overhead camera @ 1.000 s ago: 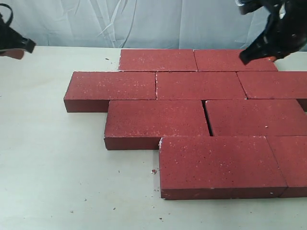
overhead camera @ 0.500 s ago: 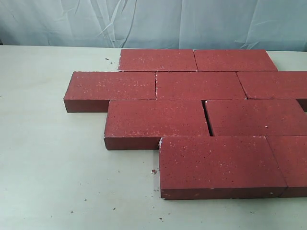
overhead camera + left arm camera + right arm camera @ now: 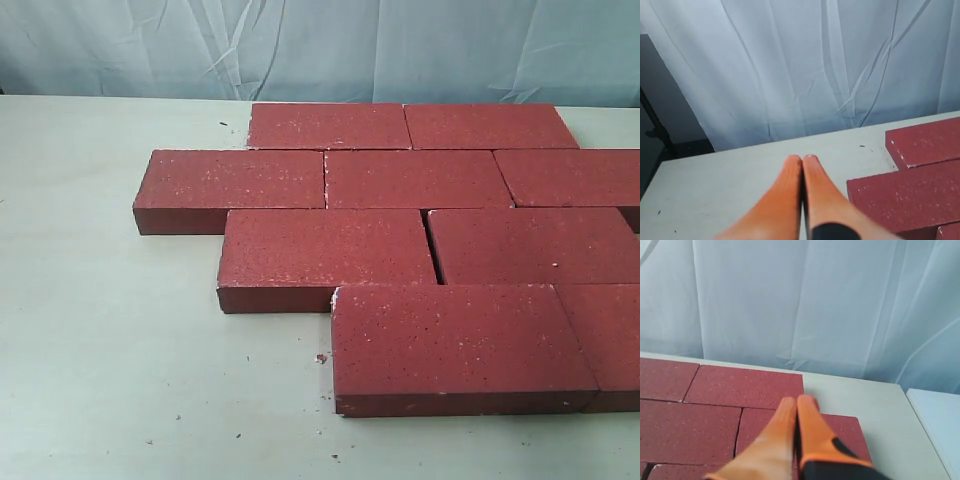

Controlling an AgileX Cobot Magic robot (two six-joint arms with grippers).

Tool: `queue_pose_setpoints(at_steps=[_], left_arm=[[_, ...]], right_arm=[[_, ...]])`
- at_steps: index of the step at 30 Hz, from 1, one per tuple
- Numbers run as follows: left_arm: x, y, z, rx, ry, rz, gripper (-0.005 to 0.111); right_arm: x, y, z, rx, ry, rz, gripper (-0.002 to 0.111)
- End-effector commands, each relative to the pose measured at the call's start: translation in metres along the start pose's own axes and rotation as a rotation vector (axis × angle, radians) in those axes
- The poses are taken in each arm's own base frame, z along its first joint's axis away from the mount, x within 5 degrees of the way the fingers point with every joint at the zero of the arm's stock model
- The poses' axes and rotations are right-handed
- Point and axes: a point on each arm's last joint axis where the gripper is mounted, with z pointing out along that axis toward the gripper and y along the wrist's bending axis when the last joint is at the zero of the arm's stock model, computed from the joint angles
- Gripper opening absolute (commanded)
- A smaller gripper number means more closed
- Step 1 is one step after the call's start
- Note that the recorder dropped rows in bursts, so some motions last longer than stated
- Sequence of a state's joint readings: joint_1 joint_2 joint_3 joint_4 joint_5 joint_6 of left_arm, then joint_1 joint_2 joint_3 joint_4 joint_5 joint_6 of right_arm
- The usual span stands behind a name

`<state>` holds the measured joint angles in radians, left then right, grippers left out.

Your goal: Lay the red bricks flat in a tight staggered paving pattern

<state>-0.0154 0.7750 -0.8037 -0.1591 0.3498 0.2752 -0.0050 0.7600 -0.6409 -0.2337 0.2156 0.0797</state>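
Note:
Several dark-red bricks (image 3: 420,178) lie flat on the pale table (image 3: 110,330) in four staggered rows, edges touching, with a narrow dark gap (image 3: 431,245) between the two bricks of the third row. Neither gripper shows in the exterior view. In the left wrist view my left gripper (image 3: 802,158) is shut and empty, held above bare table beside the pattern's bricks (image 3: 912,187). In the right wrist view my right gripper (image 3: 797,400) is shut and empty, raised over the bricks (image 3: 745,385) near the pattern's far right corner.
A pale blue curtain (image 3: 320,45) hangs behind the table. Bare table surface lies left and in front of the bricks, dotted with small crumbs (image 3: 321,357). A dark frame (image 3: 655,125) stands beyond the table's edge in the left wrist view.
A second ago both grippers showed at the top corners of the exterior view; they have since drawn out of that view. The bricks have not moved.

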Motion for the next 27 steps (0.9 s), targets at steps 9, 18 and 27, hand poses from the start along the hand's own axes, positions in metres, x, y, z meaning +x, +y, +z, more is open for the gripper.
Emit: queue_pose_setpoints(at_steps=[9,18,27], left_arm=[[0.026,-0.006,-0.049,-0.015,-0.211,-0.077,0.0],[0.028,-0.009,-0.067,0.007,-0.232,-0.097,0.0],[0.028,-0.008,-0.072,-0.025,-0.249,-0.022,0.0]], right_arm=[[0.023,0.002,-0.058,0.021,-0.236,-0.004,-0.001],[0.019,0.002,-0.083,0.003,-0.348,0.122,-0.001],[0.019,0.002,-0.085,-0.01,-0.356,0.167,-0.001]])
